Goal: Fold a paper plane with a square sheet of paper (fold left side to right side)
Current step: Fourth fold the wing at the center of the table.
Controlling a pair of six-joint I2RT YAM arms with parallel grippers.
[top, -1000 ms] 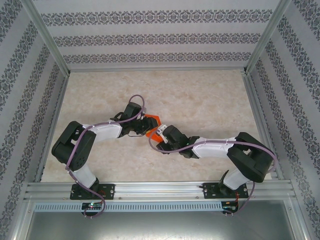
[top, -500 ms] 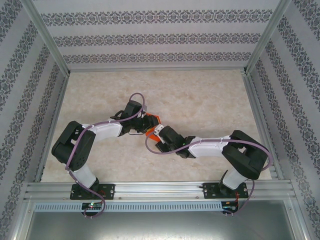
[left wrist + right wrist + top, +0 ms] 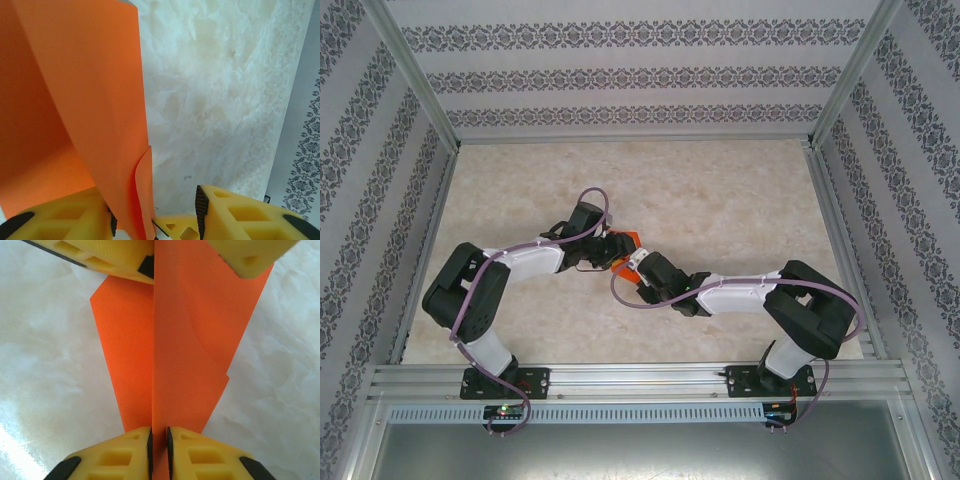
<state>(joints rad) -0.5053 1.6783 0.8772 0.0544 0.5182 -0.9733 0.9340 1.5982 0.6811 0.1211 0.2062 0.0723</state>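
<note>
marbled table point(image 3: 720, 190), near its middle: right gripper point(image 3: 159, 440) pinches the orange sheet point(image 3: 190, 340) on its raised crease; left gripper point(image 3: 154, 212) stands loose around the other end (not clamping). an uneven pull could skew the fold.

Lab test cell, aluminium frame point(image 3: 640, 378) (patterned walls point(image 3: 640, 75))

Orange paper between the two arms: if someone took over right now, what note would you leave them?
Right gripper: shut on the orange paper's upright centre ridge.
Left gripper: open, straddling the ridge's other end; paper against one jaw.
Paper: middle of the table, between the arms, partly folded, layers overlapping.
Done: first folds. Left: remaining folds; no finished plane yet.
</note>
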